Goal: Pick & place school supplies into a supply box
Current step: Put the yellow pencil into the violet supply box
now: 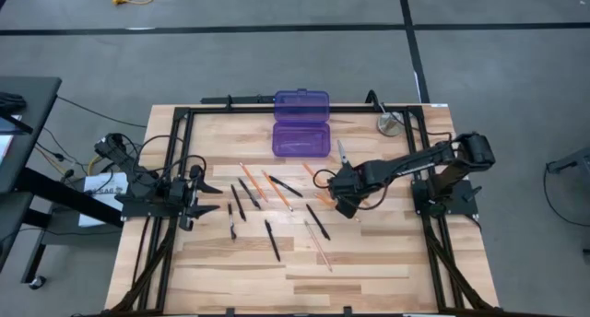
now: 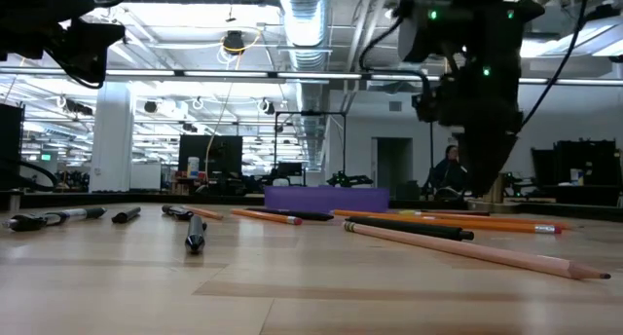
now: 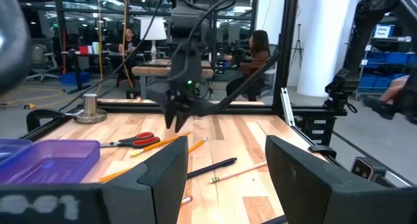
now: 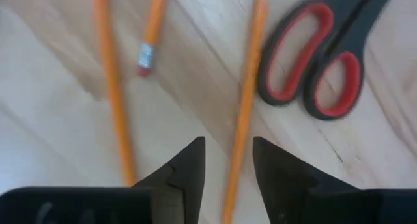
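Several orange pencils [image 1: 277, 190] and black pens [image 1: 271, 239] lie flat on the wooden table. The red-handled scissors [image 4: 319, 61] lie beside them and also show in the left wrist view [image 3: 133, 141]. The purple supply box [image 1: 301, 137] stands open at the far middle, its lid [image 1: 301, 103] laid back. My right gripper [image 1: 348, 206] is low over the pencils, right of centre, and open. Its fingers [image 4: 195, 165] stand on either side of one orange pencil [image 4: 247, 100]. My left gripper [image 1: 210, 197] waits open and empty at the table's left.
A round silver metal disc [image 1: 388, 124] stands at the far right corner. A black frame [image 1: 230, 107] runs along the table's far, left and right sides. People sit in the room beyond the table [image 3: 254, 55]. Bare wood lies toward the near edge [image 1: 304, 280].
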